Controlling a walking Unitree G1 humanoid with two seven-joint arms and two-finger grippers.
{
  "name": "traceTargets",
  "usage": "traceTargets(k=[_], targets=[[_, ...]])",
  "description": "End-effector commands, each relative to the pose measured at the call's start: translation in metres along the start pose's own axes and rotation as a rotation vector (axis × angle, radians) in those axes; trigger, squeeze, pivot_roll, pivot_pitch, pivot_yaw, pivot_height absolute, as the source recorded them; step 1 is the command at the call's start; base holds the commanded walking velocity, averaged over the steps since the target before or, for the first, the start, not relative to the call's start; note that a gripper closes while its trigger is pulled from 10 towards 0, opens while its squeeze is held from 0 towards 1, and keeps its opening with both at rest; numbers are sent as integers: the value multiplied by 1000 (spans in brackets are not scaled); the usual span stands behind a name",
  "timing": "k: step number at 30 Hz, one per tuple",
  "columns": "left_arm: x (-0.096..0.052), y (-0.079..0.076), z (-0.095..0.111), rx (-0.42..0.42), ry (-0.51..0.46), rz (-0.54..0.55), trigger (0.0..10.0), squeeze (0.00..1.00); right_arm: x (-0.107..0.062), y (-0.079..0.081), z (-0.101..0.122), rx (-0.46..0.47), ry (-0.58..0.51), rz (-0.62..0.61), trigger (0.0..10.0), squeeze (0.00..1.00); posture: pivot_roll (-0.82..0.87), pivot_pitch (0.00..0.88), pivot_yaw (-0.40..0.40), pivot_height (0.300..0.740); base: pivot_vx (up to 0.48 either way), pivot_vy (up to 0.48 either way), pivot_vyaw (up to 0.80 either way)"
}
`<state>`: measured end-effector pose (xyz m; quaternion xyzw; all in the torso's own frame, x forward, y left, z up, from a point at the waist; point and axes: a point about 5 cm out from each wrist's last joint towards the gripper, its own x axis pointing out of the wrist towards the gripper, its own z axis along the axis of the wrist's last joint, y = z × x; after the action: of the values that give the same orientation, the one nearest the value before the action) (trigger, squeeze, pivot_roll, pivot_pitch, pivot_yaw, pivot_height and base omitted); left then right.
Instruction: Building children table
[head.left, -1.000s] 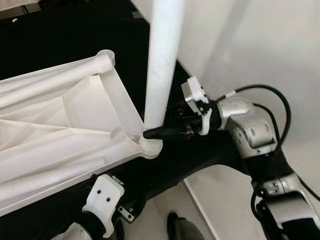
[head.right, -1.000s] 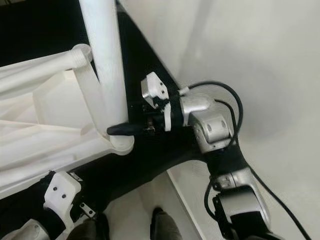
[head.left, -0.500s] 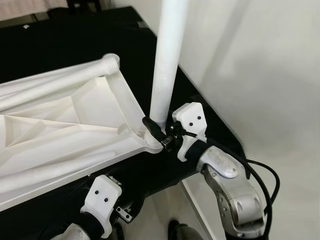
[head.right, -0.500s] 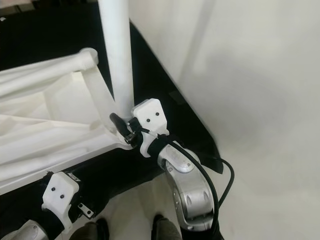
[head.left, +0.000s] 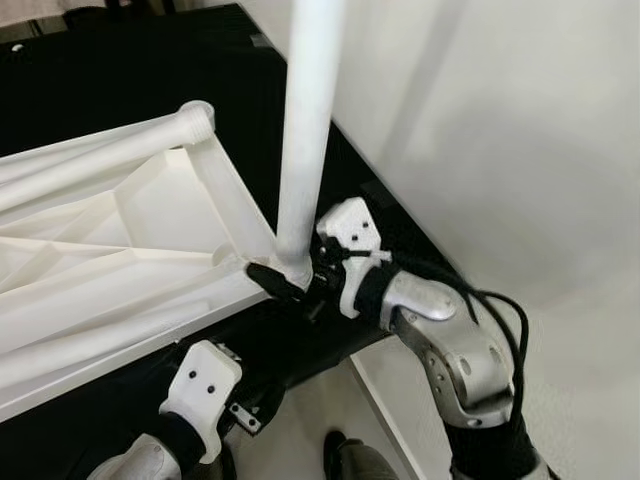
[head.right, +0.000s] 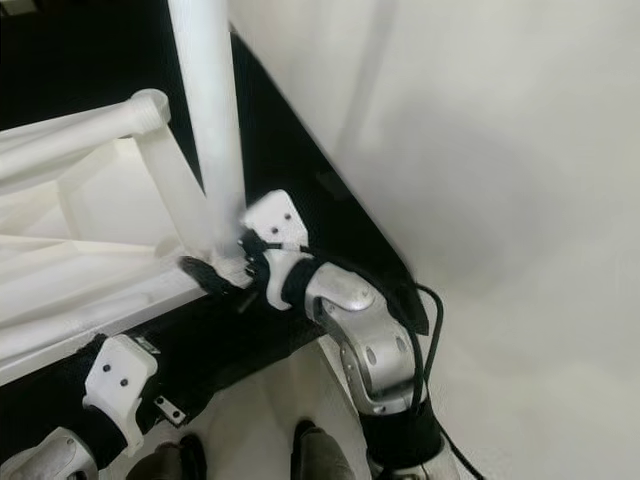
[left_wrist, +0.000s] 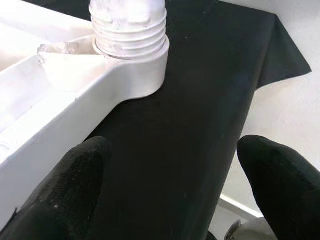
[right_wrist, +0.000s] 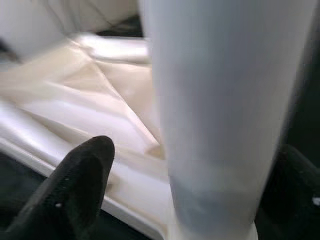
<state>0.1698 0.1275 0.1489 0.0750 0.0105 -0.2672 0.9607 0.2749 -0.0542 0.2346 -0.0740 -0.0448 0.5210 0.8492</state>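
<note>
The white table top (head.left: 120, 250) lies upside down on a black cloth. One white leg (head.left: 305, 120) stands upright in its near right corner socket (left_wrist: 132, 75), threads showing at the base. My right gripper (right_wrist: 195, 165) straddles the foot of this leg, with one black finger (right_wrist: 75, 190) a little apart from the tube on one side and the other finger past its far side. My left gripper (left_wrist: 185, 190) is open below the table top's near edge, facing the same socket with nothing between its fingers. A second white tube (head.left: 100, 150) lies along the far edge.
The black cloth (head.left: 120, 60) ends close to the right of the socket, beside a white wall (head.left: 500, 120). Pale floor shows below the cloth's near edge, with a person's feet (head.left: 345, 460) there. A black cable (head.left: 505, 310) loops off the right forearm.
My right wrist has turned around the base of the upright leg, and the forearm has swung from the right side to the near side. The left arm stays put. The camera shifted slightly.
</note>
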Motion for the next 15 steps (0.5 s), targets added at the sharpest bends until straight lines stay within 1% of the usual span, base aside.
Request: traceTargets(k=[1,2,4,5,7,8,10,11,14,15], targets=[[-1,-3,-5,-6,23,-5,10000,0,3,8,4,-12,-39,106,10000,0,-212,250,-97,740,0,0,0],[-1,-4,-4,-7,22,-6,10000,0,5,4,8,-71,-46,161,10000,0,-207,246,-98,740,0,0,0],[-1,-6,-3,-8,19,-10,10000,0,11,-2,17,-142,-69,284,10000,0,-199,247,-98,740,0,0,0],[-1,-6,-3,-8,19,-10,10000,0,11,-2,17,-142,-69,284,10000,0,-199,247,-98,740,0,0,0],[-2,-8,-2,-8,18,-11,10000,0,16,-3,22,-169,-83,385,10000,0,-196,250,-95,740,0,0,0],[-2,-8,-2,-8,18,-11,10000,0,16,-3,22,-169,-83,385,10000,0,-196,250,-95,740,0,0,0],[-3,-9,-2,-10,18,-13,10000,0,20,-8,21,-181,-70,453,10000,0,-187,258,-95,740,0,0,0],[-3,-10,-1,-12,18,-14,10000,0,23,-12,20,-188,-59,474,2157,0,-185,262,-96,740,0,0,0],[-4,-11,-1,-13,18,-16,10000,0,25,-15,20,-193,-53,492,2157,0,-185,262,-96,740,0,0,0],[-4,-11,0,-15,18,-16,10000,0,25,-19,20,-186,-48,516,0,0,-181,269,-98,740,0,0,0]])
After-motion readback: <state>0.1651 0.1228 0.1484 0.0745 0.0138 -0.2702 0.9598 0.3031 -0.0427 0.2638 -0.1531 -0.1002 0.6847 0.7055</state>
